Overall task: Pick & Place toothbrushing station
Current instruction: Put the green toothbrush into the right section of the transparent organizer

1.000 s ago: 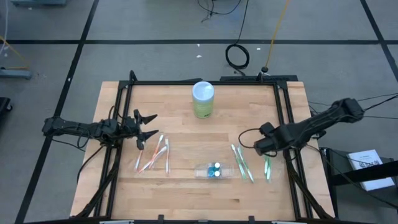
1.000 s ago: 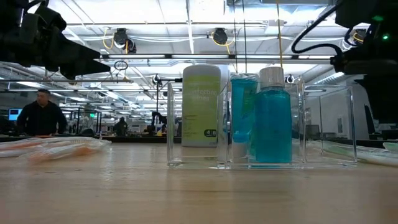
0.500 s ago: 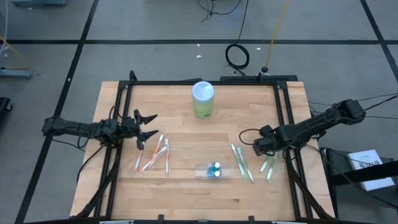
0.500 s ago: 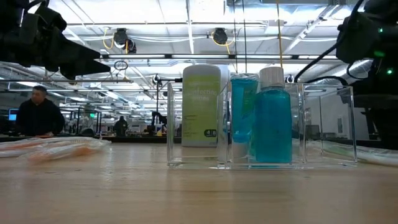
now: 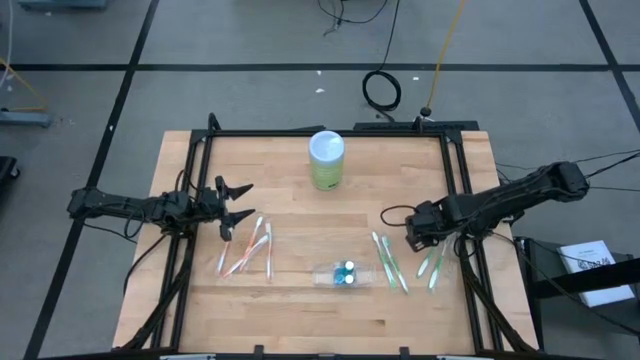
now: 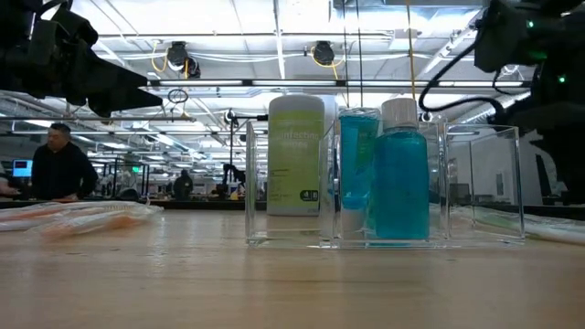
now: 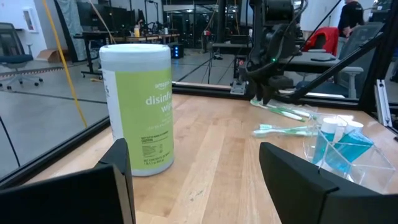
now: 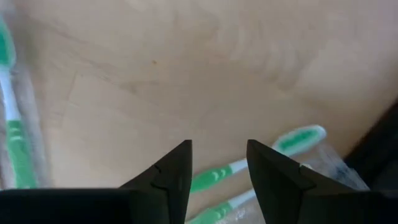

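Two pairs of green toothbrushes lie flat on the wooden table, one pair (image 5: 386, 262) beside the clear organizer (image 5: 343, 274) that holds blue bottles, the other pair (image 5: 433, 265) near the right rail. Orange toothbrushes (image 5: 248, 250) lie at the left. My right gripper (image 5: 412, 238) points down, open, above the table between the two green pairs. In its wrist view two green toothbrushes lie on the table below the fingers. My left gripper (image 5: 240, 200) waits open and level at the table's left side.
A green wipes canister (image 5: 326, 160) stands upright at the far middle of the table. Black rails (image 5: 455, 200) run along the left, right and far sides. Bare wood lies between the canister and the organizer. A person (image 6: 59, 169) sits in the room beyond.
My right gripper has moved down a little and turned. The green toothbrushes near the right rail have spread apart; the other toothbrushes and the organizer have stayed where they were.
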Controlling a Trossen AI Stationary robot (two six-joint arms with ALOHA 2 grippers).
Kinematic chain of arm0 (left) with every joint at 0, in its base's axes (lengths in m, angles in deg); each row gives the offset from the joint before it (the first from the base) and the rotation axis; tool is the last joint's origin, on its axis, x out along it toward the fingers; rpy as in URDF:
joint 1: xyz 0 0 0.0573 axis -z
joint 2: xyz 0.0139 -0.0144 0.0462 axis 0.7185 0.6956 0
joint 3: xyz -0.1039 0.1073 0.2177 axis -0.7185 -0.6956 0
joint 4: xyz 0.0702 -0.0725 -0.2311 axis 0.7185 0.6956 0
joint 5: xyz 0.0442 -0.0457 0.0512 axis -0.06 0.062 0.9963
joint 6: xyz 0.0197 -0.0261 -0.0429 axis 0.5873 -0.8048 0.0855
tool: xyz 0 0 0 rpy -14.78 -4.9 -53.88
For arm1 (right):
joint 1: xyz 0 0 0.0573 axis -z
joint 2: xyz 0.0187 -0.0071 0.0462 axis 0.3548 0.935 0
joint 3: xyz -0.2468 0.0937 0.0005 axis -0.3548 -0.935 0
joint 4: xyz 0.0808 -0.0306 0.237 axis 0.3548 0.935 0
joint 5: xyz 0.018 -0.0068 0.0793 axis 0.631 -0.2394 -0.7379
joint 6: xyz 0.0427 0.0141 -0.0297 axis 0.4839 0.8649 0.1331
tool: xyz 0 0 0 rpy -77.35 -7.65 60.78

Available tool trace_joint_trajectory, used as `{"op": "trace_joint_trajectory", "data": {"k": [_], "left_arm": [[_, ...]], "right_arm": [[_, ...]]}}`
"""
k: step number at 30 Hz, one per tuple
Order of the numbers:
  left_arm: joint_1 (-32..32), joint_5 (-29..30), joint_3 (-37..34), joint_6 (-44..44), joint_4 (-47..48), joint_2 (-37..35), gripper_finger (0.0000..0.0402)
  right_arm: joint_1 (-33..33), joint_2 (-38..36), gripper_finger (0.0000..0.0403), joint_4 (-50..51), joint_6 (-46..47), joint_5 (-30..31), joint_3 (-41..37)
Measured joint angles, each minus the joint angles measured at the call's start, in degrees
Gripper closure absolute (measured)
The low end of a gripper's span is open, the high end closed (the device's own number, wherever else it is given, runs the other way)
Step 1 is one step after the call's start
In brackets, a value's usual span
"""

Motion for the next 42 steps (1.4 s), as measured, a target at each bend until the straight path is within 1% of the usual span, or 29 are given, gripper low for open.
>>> {"op": "trace_joint_trajectory", "data": {"k": [5,7,10,15,17,22,23,25,31,35,38,42], "left_arm": [[0.0,0.0,0.0,0.0,0.0,0.0,0.0176],[0.0,0.0,0.0,0.0,0.0,0.0,0.0176],[0.0,0.0,0.0,0.0,0.0,0.0,0.0176],[0.0,0.0,0.0,0.0,0.0,0.0,0.0176],[0.0,0.0,0.0,0.0,-0.1,0.0,0.0176],[0.0,0.0,0.0,0.0,0.0,0.0,0.0176],[0.0,0.0,0.0,0.0,-0.1,0.0,0.0176],[0.0,0.0,0.0,0.0,-0.1,0.0,0.0176],[0.0,0.0,0.0,0.0,-0.1,0.0,0.0176],[0.0,0.0,0.0,0.0,-0.1,0.0,0.0176],[0.0,0.0,0.0,0.0,-0.1,0.0,0.0176],[0.0,0.0,0.0,0.0,-0.1,0.0,0.0176]], "right_arm": [[0.5,0.0,0.0267,1.7,3.7,-0.3,1.2],[0.2,0.3,0.0272,1.7,4.9,-1.8,1.2],[-0.9,0.9,0.0281,1.7,5.2,-7.0,1.1],[-4.7,1.4,0.0303,-1.0,0.0,-18.9,1.0],[-7.1,1.4,0.0319,-1.0,-1.1,-21.5,1.0],[-12.8,1.4,0.0389,-1.6,0.8,-21.0,-0.4],[-13.5,1.5,0.0395,-2.2,1.6,-20.3,-1.2],[-14.8,1.8,0.0394,-3.8,4.0,-18.2,-2.9],[-15.9,5.1,0.0401,-8.5,8.2,-18.5,-8.0],[-15.0,7.1,0.0401,-9.7,9.3,-17.5,-8.8],[-13.5,7.2,0.0401,-9.8,9.0,-14.4,-8.8],[-11.6,7.2,0.0402,-11.3,8.5,-8.1,-8.8]]}}
